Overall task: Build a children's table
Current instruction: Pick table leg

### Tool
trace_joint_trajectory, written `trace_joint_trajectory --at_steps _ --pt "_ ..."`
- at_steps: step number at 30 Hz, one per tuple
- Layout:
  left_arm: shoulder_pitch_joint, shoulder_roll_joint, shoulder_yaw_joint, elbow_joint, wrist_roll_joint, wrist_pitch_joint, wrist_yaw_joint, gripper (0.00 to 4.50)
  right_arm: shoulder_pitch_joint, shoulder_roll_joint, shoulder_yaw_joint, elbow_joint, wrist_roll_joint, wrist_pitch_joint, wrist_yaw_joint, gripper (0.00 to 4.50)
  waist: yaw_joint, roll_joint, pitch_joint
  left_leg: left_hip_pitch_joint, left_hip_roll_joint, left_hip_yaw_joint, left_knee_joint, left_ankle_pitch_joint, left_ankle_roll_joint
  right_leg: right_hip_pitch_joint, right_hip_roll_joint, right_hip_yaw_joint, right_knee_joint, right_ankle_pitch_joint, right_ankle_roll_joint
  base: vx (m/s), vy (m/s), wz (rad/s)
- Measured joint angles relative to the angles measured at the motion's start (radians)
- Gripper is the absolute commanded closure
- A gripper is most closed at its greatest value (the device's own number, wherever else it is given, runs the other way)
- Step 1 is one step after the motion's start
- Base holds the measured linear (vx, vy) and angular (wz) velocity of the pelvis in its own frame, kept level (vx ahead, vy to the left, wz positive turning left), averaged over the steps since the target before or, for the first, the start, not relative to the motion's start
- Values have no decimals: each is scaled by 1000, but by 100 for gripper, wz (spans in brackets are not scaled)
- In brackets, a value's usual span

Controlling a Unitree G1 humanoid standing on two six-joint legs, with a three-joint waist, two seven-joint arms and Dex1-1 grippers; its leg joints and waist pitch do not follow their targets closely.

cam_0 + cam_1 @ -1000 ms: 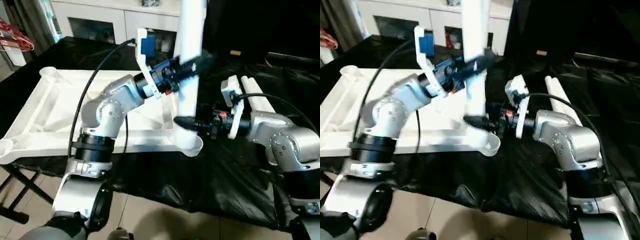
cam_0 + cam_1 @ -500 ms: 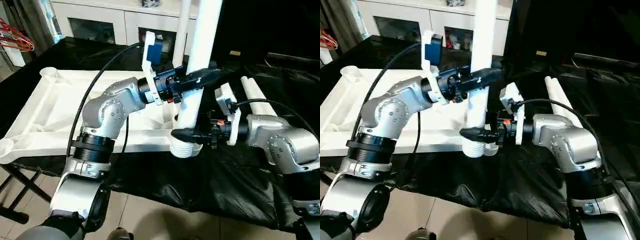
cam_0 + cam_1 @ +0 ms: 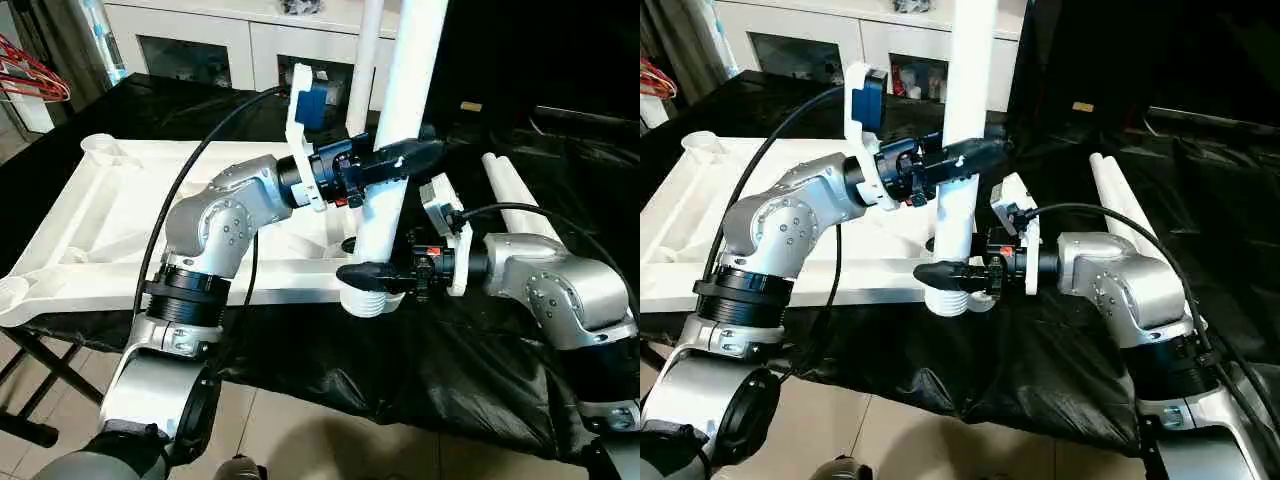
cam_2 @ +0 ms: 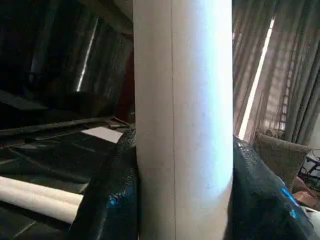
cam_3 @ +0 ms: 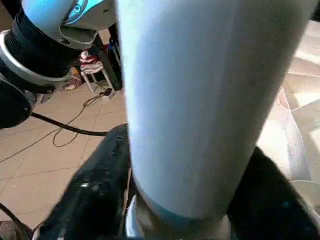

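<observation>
Item: white plastic table top [image 3: 110, 215] — lay upside down on the black-covered bench [image 3: 470, 340], ribbed underside up, its length running from the far left toward the near right. A round socket [image 3: 100, 148] showed at its far left corner.

Item: tapered white leg [image 3: 395, 160] — stood nearly upright, tilted slightly, at the top's near right corner. Its ribbed lower end [image 3: 368, 300] sat at that corner; whether it was seated in the socket there could not be told.

Item: left gripper [image 3: 400, 160] — reached in from the left and was closed on the leg's middle, one black finger on each side of the tube. In the left wrist view the fingers [image 4: 107, 200] pressed against the leg [image 4: 182, 120] on both sides.

Item: right gripper [image 3: 372, 274] — came in from the right, lower down, just above the ribbed end. Its fingers [image 5: 92, 200] stood on either side of the leg [image 5: 200, 100], at least touching it; a firm clamp could not be confirmed.

Item: further leg [image 3: 515, 195] — lay flat on the bench to the right, behind the right forearm, well apart from the top.

Item: another white tube [image 3: 365, 50] — rose behind the held leg, on the far side.

Item: white cabinet [image 3: 220, 40] — stood beyond the bench, far left.
</observation>
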Motion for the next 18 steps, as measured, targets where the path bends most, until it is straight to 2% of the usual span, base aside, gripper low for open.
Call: trace_joint_trajectory --at_steps 4,13,15,18 --pt "2 2 -7 0 0 7 -5 267 0 8 3 3 -3 -3 -1 244 0 0 0 0 0 0 0 0 0 0 0 0 0 0 0 0 0 0" --pt "2 6 -6 0 0 19 -5 267 0 14 7 3 -5 -4 -3 259 0 0 0 0 0 0 0 0 0 0 0 0 0 0 0 0 0 0" --pt "2 5 -6 0 0 20 8 211 3 15 7 3 -4 -5 -6 259 0 0 0 0 0 0 0 0 0 0 0 0 0 0 0 0 0 0" --pt "2 -7 3 1 0 17 32 178 8 19 6 3 -3 -5 -15 259 0 0 0 0 0 0 0 0 0 0 0 0 0 0 0 0 0 0"
